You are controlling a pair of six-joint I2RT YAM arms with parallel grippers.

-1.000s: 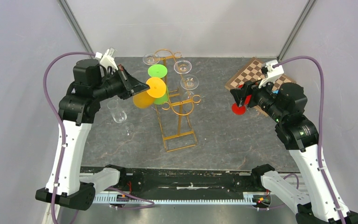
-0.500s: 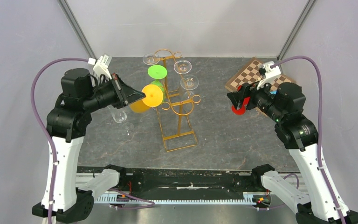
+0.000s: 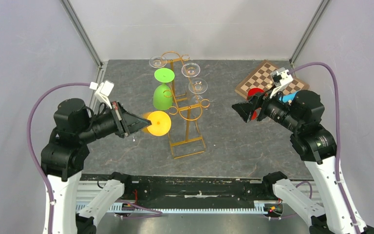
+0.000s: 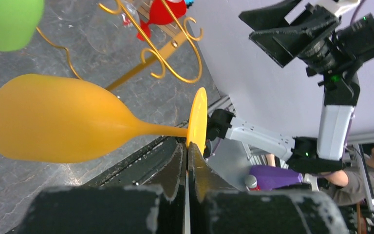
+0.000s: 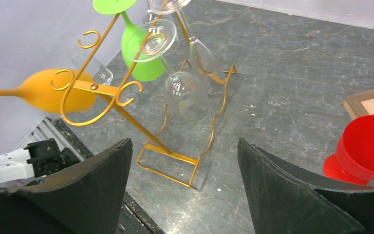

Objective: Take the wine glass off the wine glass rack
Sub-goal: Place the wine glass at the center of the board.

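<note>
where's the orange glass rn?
Top view, left of centre: the orange glass is upside down, just left of the rack, its foot pinched in the left gripper.

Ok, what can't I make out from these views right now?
- Orange wine glass: top view, bowl mostly hidden behind its own foot and the left gripper.
- Red wine glass: right wrist view, cut off by the right edge; top view, mostly behind the right gripper.
- Blue object: top view, only a sliver past the right arm; unidentifiable.
- Green wine glass: left wrist view, cut off by the top-left corner.
</note>
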